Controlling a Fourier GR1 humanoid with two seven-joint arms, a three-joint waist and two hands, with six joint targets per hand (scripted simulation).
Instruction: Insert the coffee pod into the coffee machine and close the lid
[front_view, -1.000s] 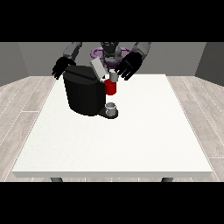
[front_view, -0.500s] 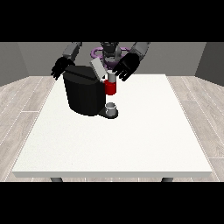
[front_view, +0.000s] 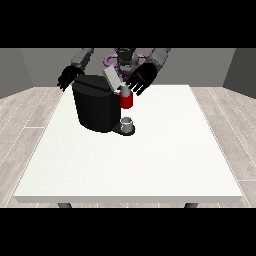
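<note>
- Fingers (front_view: 134, 90) of the hand at the view's right (front_view: 140, 80): spread and pointing down, holding nothing that shows; their tips hang just above the red brew head.
- Fingers of the hand at the view's left (front_view: 67, 77): splayed and relaxed, holding nothing, at about 10 o'clock from the machine's top, near its back corner; contact cannot be told.
- Coffee pod (front_view: 124, 90): a small pale round thing sits on top of the red head, just under the right-side fingers; it reads as the pod, though it is too small to be sure.
- Lid (front_view: 112, 78): a grey flap, tilted up and open, rising toward 11 o'clock from the red head, between the two hands.
- Red brew head (front_view: 126, 101): at the machine's 3 o'clock side, directly above the cup.
- Coffee machine (front_view: 95, 105): black, bulky body, standing in the far-left part of the counter.
- Cup (front_view: 127, 123): small and grey, on the machine's base at its 4 o'clock.
- Counter (front_view: 150, 160): large and white; the machine stands toward its 11 o'clock area.
- Robot torso (front_view: 125, 57): at 12 o'clock behind the counter, both arms reaching forward.
</note>
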